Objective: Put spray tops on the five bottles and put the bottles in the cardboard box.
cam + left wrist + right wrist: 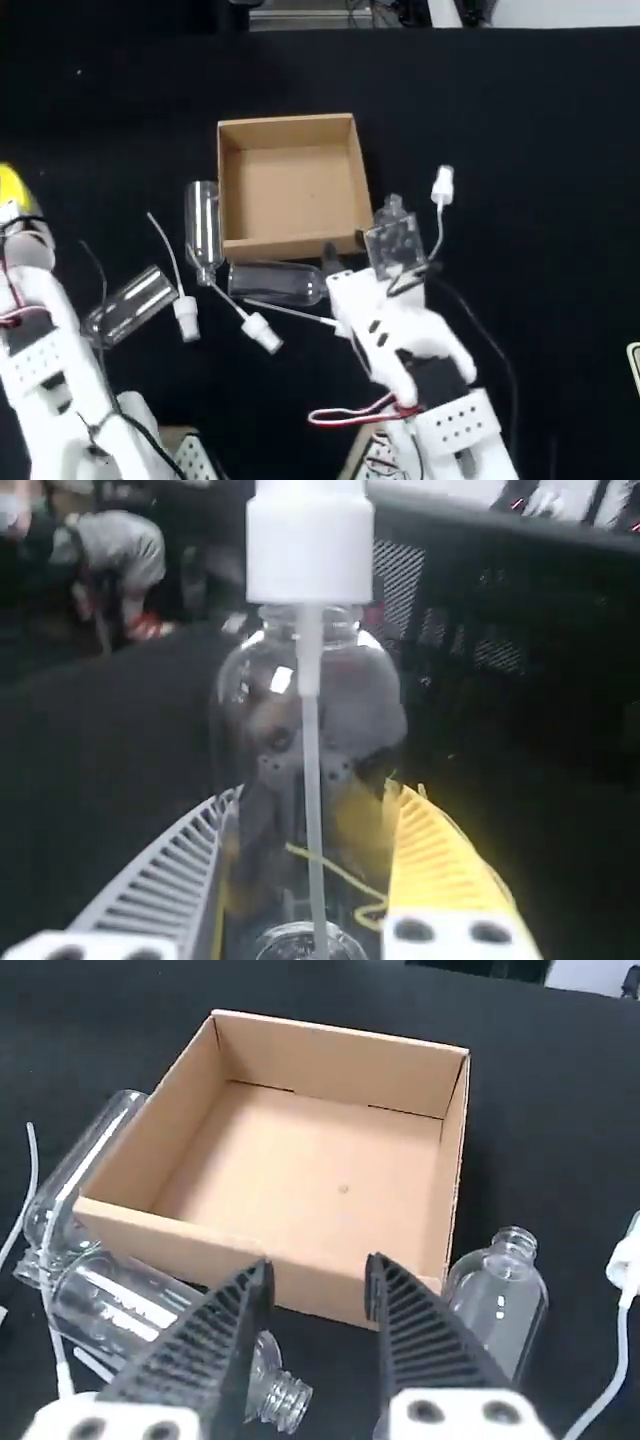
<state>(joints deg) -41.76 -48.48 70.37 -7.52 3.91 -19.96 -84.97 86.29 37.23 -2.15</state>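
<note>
My left gripper (310, 830) is shut on a clear bottle (305, 730), which stands between the grey finger and the yellow finger (435, 860). A white spray top (308, 540) sits on its neck, its tube running down inside. My right gripper (315, 1285) is open with nothing between its fingers, just in front of the cardboard box (250, 1250). The box (290, 240) has nothing in it. Beside it lies an open bottle (395, 240) (497, 1295). Three capless bottles lie at the box's left (203, 225), at its front (275, 283) and farther left (130, 303).
Loose spray tops with long tubes lie in front of the box (187, 315) (262, 332), and one is to the right of the open bottle (443, 185) beside the box. The right arm (400, 340) is in front of the box. The black table stretches bare behind and to the right of the box.
</note>
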